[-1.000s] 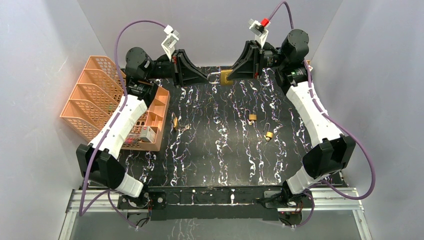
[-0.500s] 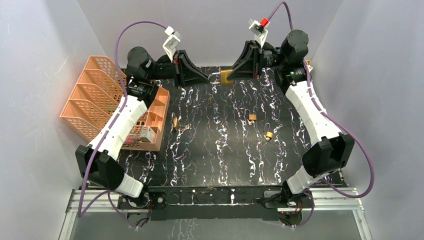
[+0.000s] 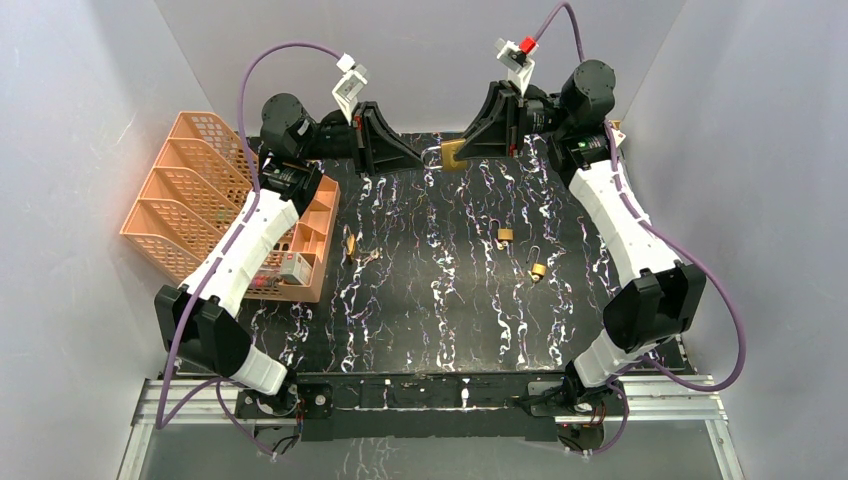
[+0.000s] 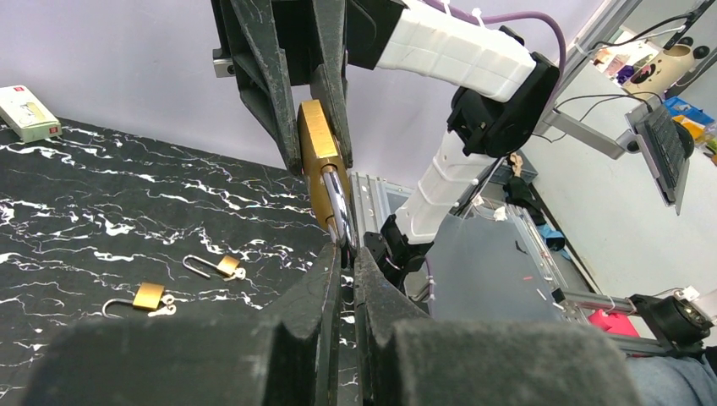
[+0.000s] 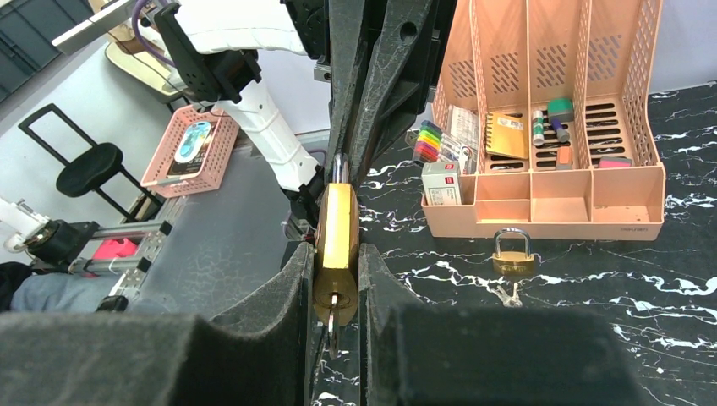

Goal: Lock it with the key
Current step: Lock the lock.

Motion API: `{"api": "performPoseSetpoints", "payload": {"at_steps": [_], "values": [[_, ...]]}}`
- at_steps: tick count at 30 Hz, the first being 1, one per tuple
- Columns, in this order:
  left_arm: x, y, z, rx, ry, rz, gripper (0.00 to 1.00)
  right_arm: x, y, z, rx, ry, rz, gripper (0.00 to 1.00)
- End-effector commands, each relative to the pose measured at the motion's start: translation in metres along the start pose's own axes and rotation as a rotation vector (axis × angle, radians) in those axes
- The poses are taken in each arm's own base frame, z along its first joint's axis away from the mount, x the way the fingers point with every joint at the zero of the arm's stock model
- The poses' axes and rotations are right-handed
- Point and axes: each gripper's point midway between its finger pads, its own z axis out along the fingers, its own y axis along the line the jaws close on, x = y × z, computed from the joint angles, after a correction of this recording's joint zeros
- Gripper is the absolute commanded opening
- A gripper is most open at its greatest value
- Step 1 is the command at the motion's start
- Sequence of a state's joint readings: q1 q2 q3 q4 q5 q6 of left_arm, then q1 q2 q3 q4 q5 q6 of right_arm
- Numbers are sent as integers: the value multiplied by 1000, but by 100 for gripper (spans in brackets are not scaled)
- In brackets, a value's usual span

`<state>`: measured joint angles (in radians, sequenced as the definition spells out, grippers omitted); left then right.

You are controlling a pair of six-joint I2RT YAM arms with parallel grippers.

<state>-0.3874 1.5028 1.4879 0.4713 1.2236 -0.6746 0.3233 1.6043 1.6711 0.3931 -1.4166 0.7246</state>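
The black table (image 3: pixel 430 300) with white streaks lies under the big padlock (image 3: pixel 452 154), which is up in the air over the middle of the table's far edge. The orange holder (image 3: pixel 210 200) with its slots stands well to the left of the big padlock, closer to the arm bases. My left arm (image 3: pixel 240 250) reaches up to the big padlock from its left side, and my right arm (image 3: pixel 620 220) reaches it from its right side. The left tool (image 3: pixel 420 158) is squeezed tight on the silver hoop (image 4: pixel 336 207) at the big padlock's left end. The right tool (image 3: pixel 465 150) is gripping the gold body of the big padlock, with one finger on each flat face. So both tools hold the big padlock between them, off the table. I cannot tell if the hoop is clicked in or not. The first small padlock (image 3: pixel 506 237) lies on the table a little to the right of the big padlock, closer to the arm bases. The second small padlock (image 3: pixel 538 270) lies just past the first, closer again to the bases. The third small padlock (image 3: pixel 350 244) lies to the big padlock's left, near the orange holder. A little silver key (image 5: pixel 331 326) sticks out of the big padlock's end, between the right tool's fingers.
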Motion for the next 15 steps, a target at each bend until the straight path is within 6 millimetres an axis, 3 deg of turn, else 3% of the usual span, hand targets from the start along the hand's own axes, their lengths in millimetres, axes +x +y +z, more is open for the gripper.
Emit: {"api": "performPoseSetpoints", "payload": {"at_steps": [1, 9, 15], "values": [[-9, 12, 24, -45, -74, 46, 0, -13, 25, 41, -72, -32, -87, 0], [-15, 21, 32, -57, -108, 51, 0, -2, 31, 73, -140, -23, -63, 0], [-8, 21, 40, -42, -100, 37, 0, 2, 34, 89, -172, -24, -60, 0]]}}
